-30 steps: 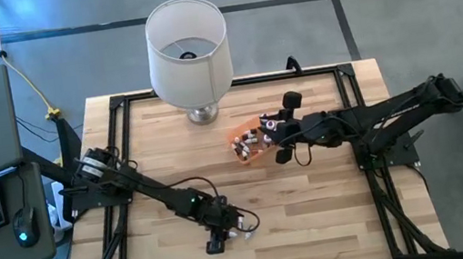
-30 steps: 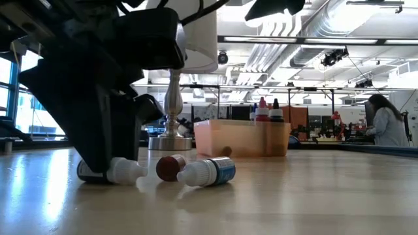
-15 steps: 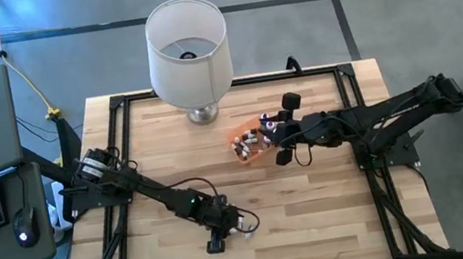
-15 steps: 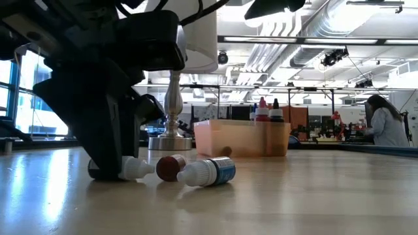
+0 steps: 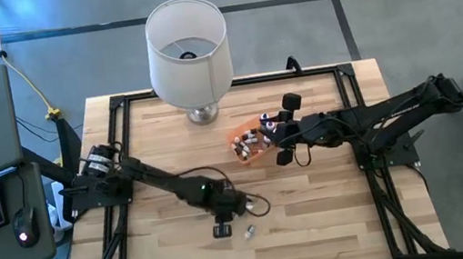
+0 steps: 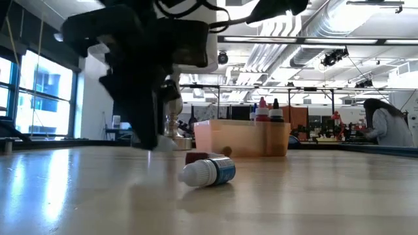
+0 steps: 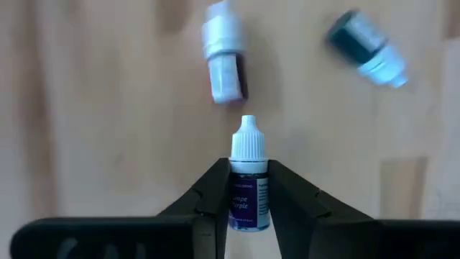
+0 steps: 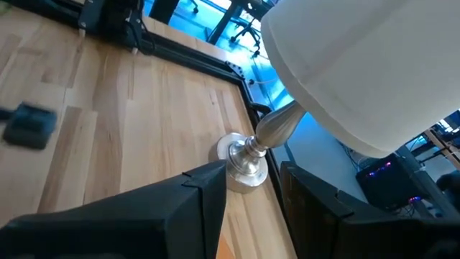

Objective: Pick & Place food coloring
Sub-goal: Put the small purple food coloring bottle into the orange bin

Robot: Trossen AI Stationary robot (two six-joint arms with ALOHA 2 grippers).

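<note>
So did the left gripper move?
Yes. The left gripper, clamping a purple food coloring bottle, shifted rightward, away from the table's left frame rail.

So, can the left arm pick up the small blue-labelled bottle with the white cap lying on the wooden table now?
Probably not yet. The left claw is shut on a small purple-labelled dropper bottle with a white cap, so it is full. The blue-labelled bottle itself lies free, with nothing covering it.
</note>
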